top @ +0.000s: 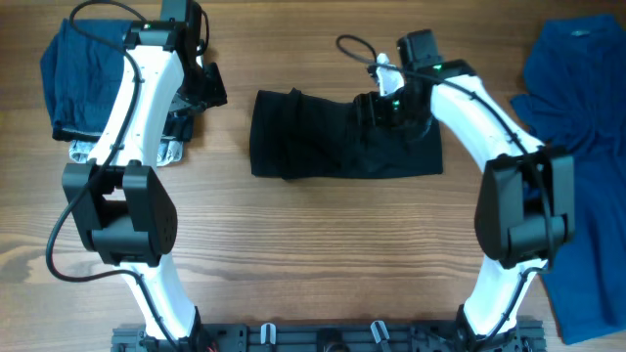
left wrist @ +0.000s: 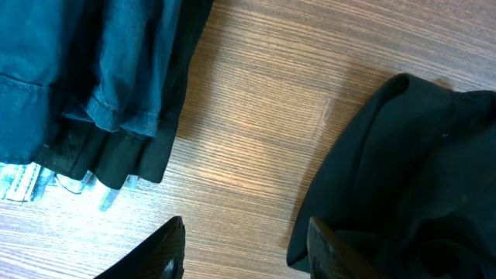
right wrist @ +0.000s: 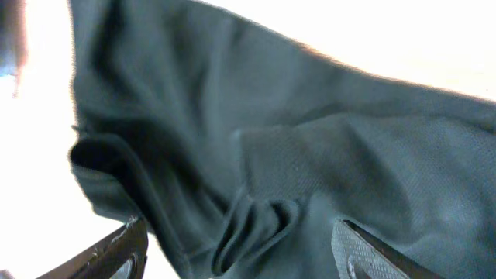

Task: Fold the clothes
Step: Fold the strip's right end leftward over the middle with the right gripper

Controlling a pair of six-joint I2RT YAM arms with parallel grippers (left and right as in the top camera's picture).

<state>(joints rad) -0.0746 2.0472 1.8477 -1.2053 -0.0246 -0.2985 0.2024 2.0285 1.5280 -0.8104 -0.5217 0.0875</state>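
at mid-table your right gripper [right wrist: 240,252] sits spread wide over the partly folded black polo shirt [top: 323,147]; your left gripper [left wrist: 244,248], likewise spread and empty, hangs above the table [top: 293,244].

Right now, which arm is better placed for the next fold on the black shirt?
Probably right: the right end effector hangs open over the black shirt; the left end effector sits by the folded stack.

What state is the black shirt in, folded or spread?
Partly folded: the black shirt lies as a long, rumpled strip, no sleeves out. The right gripper hangs open over it.
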